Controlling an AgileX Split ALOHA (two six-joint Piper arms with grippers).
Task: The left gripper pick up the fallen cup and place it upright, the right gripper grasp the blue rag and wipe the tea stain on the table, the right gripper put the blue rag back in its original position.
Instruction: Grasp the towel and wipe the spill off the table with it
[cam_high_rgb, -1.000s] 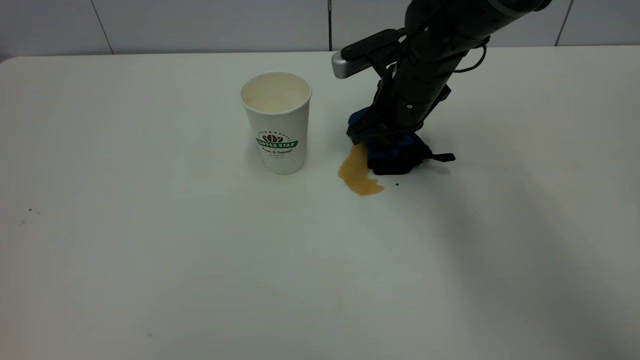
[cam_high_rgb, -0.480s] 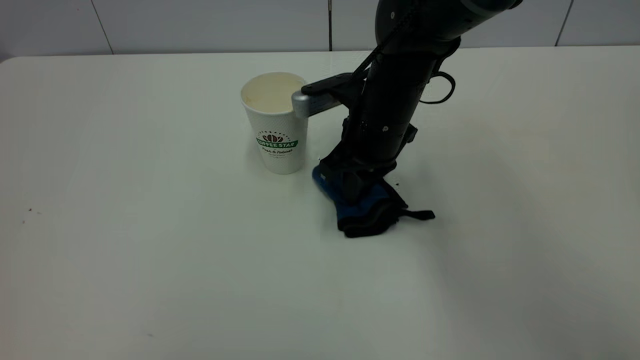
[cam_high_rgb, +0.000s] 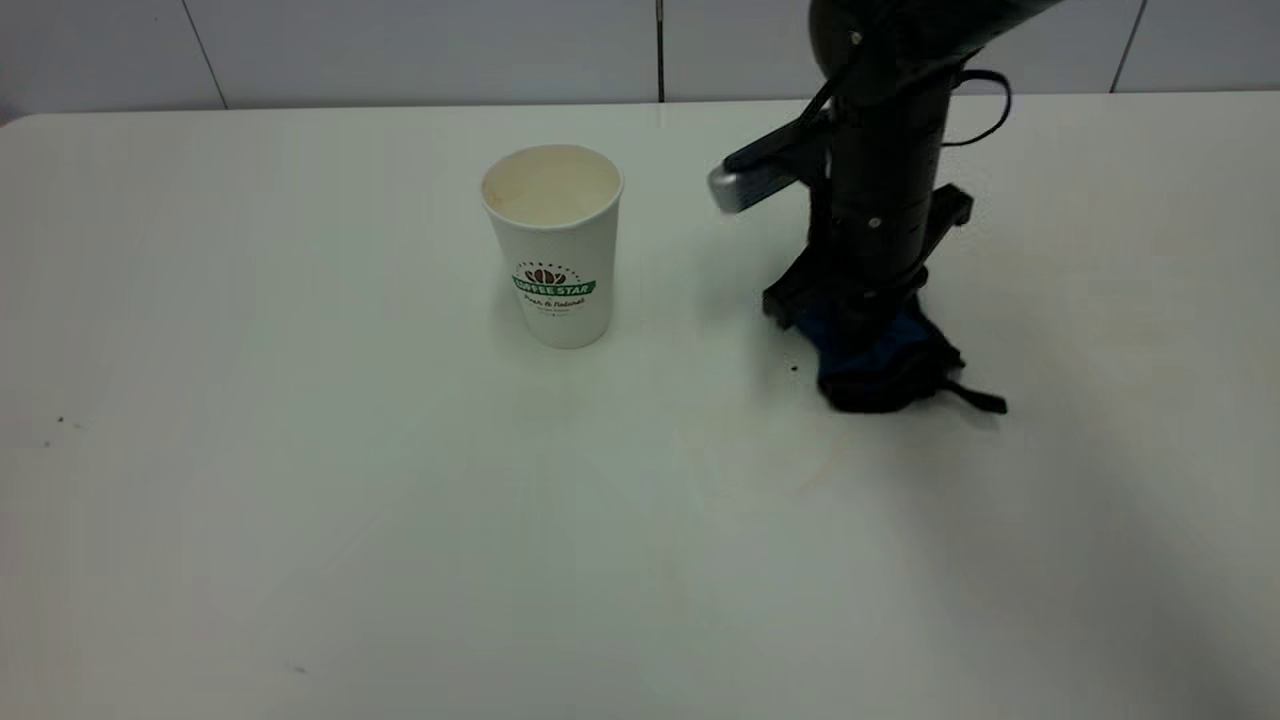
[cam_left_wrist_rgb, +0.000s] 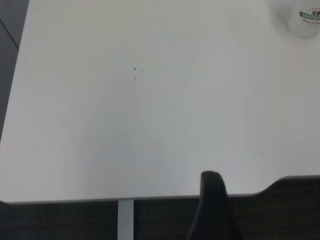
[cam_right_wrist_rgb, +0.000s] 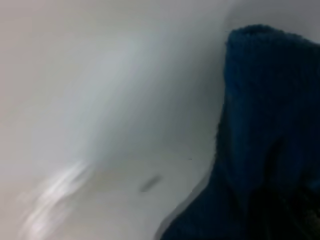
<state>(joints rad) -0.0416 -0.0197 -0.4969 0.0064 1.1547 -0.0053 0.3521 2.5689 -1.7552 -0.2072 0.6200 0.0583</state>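
I'm watching the right gripper (cam_high_rgb: 850, 335), the black arm end with a silver-grey bar module, pressing down on the dark blue folded rag (cam_high_rgb: 880, 365) and clenching it against the plain white tabletop (cam_high_rgb: 400, 500), well right of the cup. The tall white paper cup (cam_high_rgb: 555, 245) with its green logo is standing upright at centre. I'm seeing only a faint smear (cam_high_rgb: 800, 455) near the rag. The left gripper's state I cannot tell; it's hanging back beyond the table's edge.
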